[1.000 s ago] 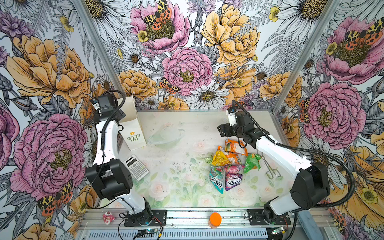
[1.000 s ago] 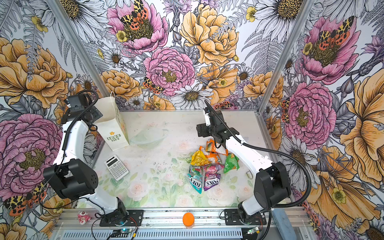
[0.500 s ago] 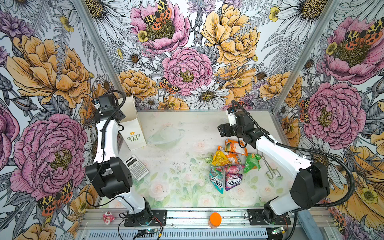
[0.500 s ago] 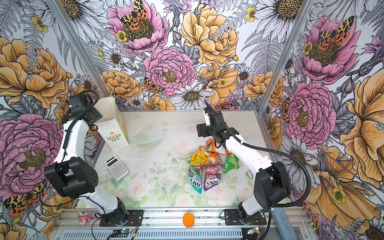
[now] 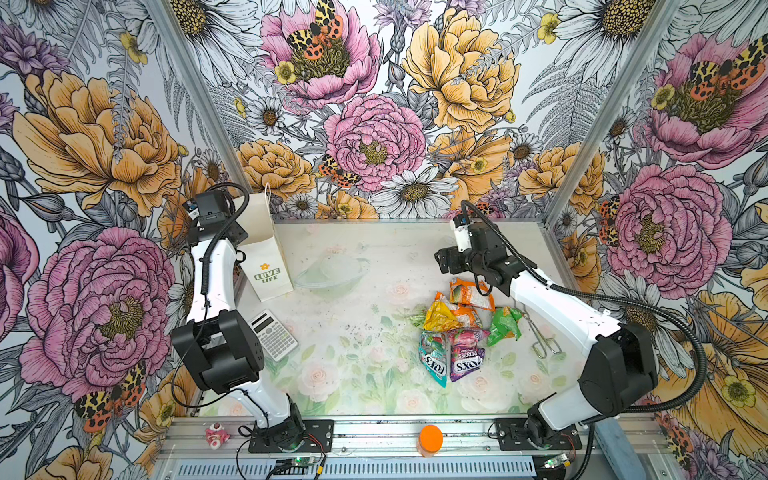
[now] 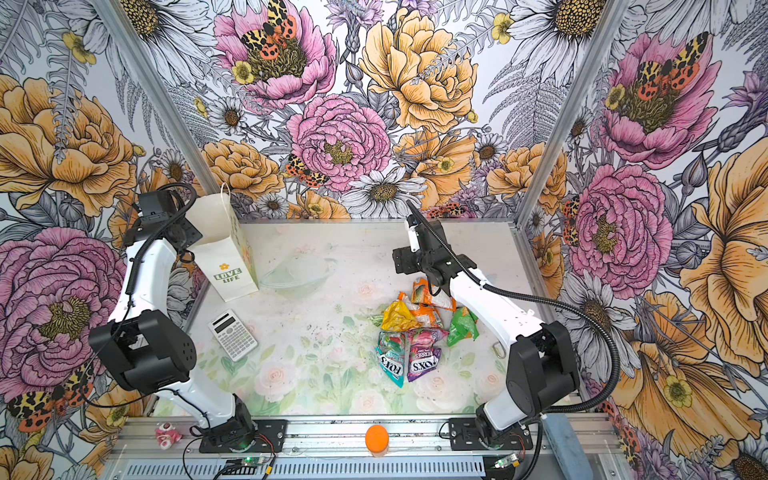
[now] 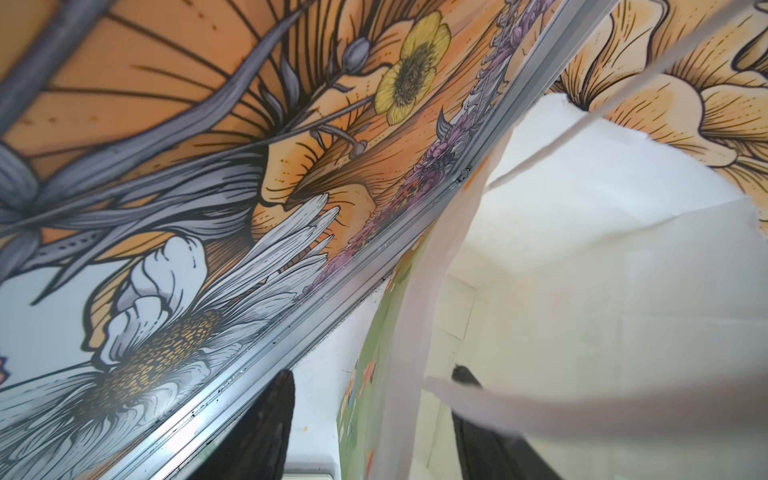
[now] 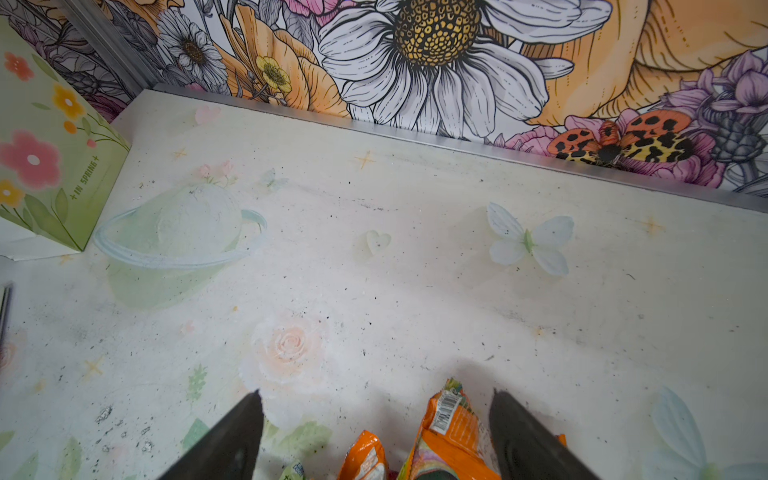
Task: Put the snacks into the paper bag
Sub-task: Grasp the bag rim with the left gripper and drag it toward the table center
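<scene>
The white paper bag (image 5: 266, 257) (image 6: 226, 259) stands upright at the back left of the table. My left gripper (image 7: 374, 372) is at the bag's top rim, open. One finger is outside the bag's wall (image 7: 419, 291) and one inside, and a cord handle (image 7: 540, 409) crosses in front. The snacks lie in a heap at the right: an orange packet (image 5: 471, 293), a yellow one (image 5: 440, 316), a bright green one (image 5: 505, 326), and teal (image 5: 434, 359) and purple (image 5: 465, 359) FOX'S packets. My right gripper (image 8: 376, 394) hangs open high above the table behind the orange packet (image 8: 453, 432), with nothing between its fingers.
A white calculator (image 5: 274, 334) lies in front of the bag, next to the left arm. A metal wire clip (image 5: 540, 336) lies right of the heap. An orange jar (image 5: 430, 438) and a pink-white figurine (image 5: 217, 434) sit on the front rail.
The left arm has shifted slightly at the bag's rim. The right arm and the snacks have not moved.
</scene>
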